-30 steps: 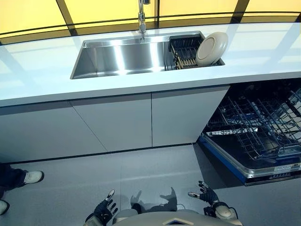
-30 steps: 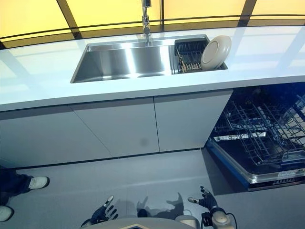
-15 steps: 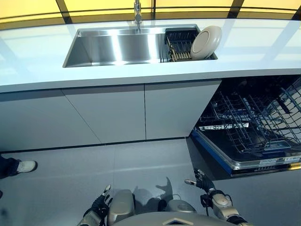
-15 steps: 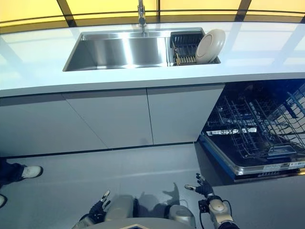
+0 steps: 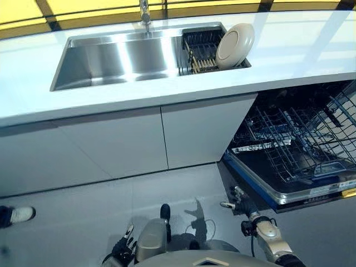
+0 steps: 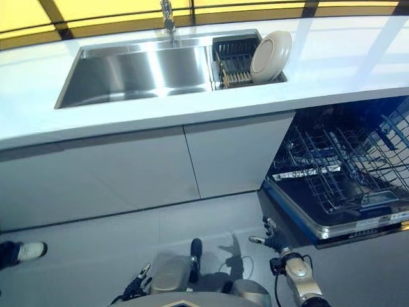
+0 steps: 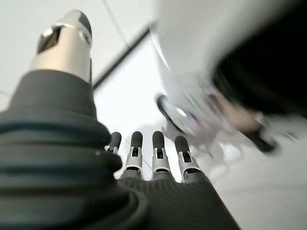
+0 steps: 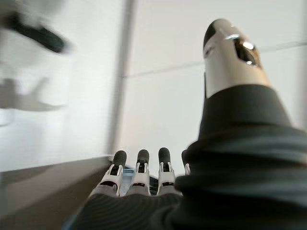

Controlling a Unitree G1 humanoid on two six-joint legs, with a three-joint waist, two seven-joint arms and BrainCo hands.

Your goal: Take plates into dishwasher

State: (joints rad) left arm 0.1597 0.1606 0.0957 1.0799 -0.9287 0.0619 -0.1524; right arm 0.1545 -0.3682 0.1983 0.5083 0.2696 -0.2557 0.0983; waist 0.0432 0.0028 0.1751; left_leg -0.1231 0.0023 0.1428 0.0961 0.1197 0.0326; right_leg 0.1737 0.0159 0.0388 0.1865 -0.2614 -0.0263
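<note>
Left hand [image 5: 123, 250]: hangs low above the floor, well short of the counter [image 5: 311, 55]; its wrist view shows the fingers straight and relaxed, holding nothing.

Sink [image 5: 111, 58]: set into the counter, the basin bare, the tap [image 5: 144, 11] at its back edge. A dark rack [image 5: 200, 47] fills the sink's right end.

Plate [image 5: 235, 45]: one pale plate stands on edge in that rack, leaning at the sink's right-hand corner. Nothing has been carried across yet.

Dishwasher [image 5: 295, 150]: open under the counter's right end, lower basket [image 5: 289, 142] pulled out over the floor and, as far as can be seen, empty.

Right hand [image 5: 238, 203]: low by the front corner of the dishwasher door, fingers released, empty.

Risks, as judged: both hands sit well below the counter, so the raise could clip its front edge. The plate is smooth and only propped; a careless pinch on its rim could let it slide or drop into the steel basin. The drawn-out basket and door lie close by the right hand and could be struck
</note>
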